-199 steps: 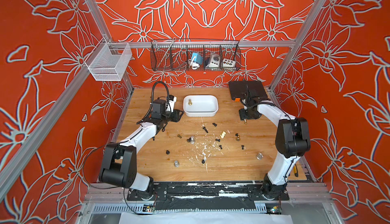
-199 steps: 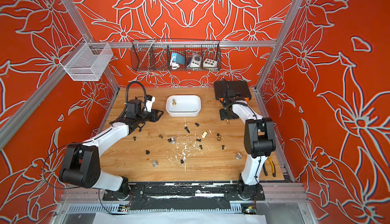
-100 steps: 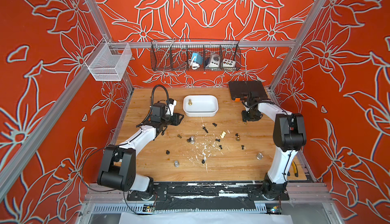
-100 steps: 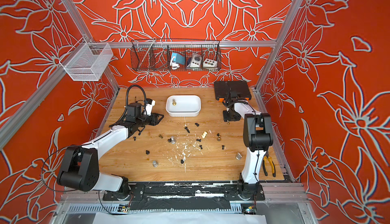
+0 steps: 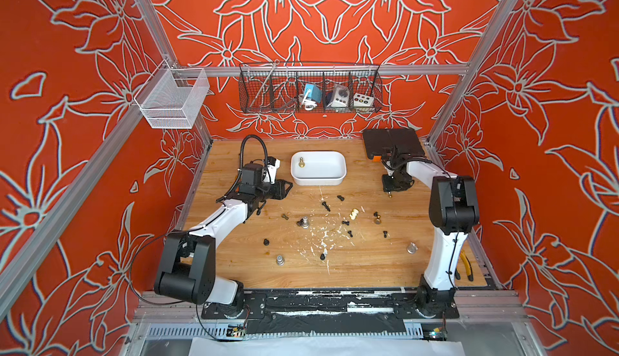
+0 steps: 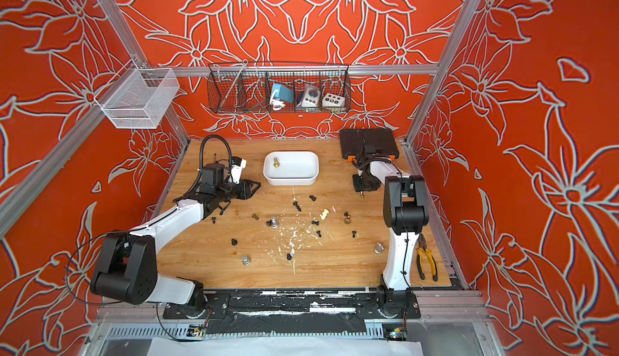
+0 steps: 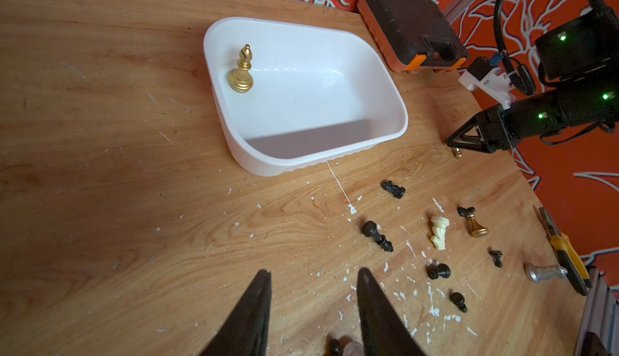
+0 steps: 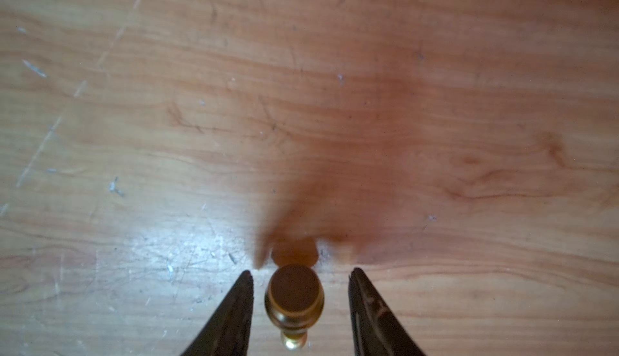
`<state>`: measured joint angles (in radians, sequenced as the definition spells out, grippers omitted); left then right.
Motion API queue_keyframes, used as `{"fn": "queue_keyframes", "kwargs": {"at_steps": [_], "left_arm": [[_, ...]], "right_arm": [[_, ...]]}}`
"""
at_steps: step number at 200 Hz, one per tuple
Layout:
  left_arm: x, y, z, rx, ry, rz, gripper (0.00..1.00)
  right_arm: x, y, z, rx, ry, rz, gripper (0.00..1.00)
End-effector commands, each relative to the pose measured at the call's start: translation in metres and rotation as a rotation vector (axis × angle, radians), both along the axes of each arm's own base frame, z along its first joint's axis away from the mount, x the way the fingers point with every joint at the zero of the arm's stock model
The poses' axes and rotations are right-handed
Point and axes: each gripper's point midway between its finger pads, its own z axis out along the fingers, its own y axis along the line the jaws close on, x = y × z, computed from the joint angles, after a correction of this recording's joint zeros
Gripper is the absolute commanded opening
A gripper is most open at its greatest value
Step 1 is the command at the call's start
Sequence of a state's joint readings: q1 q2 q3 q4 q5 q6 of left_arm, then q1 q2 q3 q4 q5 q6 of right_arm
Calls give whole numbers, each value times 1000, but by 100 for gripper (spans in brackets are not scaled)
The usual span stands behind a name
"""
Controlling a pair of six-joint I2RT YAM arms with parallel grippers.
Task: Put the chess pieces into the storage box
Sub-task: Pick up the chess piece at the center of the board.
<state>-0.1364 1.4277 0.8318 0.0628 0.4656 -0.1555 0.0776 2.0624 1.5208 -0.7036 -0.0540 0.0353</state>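
Brass-gold chess piece (image 8: 294, 299) lying on the table (image 8: 167, 119) between the fingers of the right gripper (image 8: 301, 271), jaws parted, a gap at either side, no contact. Left gripper (image 7: 314, 271) likewise spread, nothing between its fingers, white storage box (image 7: 301, 166) just ahead of its tips, one gold bishop (image 7: 242, 71) upright inside. Other chess pieces (image 7: 376, 236) loose between the two grippers.

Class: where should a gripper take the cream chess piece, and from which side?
Across its middle, from straight above: the cream chess piece lies on its side on the table, with free wood along both flanks for the jaws.
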Motion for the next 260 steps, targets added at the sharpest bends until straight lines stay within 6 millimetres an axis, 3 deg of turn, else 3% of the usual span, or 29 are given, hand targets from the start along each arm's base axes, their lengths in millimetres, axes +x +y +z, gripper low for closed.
{"fn": "queue_keyframes", "kwargs": {"at_steps": [1,70,260], "left_arm": [[0,0,8,-18,-15,-6,43],[-1,0,5,-17,-13,-4,43],[-6,3,1,-11,-6,12,43]], "right_arm": [[2,1,-4,8,23,19,46],[-7,-3,-11,-17,60,28,43],[-7,0,-15,2,67,36,28]]}}
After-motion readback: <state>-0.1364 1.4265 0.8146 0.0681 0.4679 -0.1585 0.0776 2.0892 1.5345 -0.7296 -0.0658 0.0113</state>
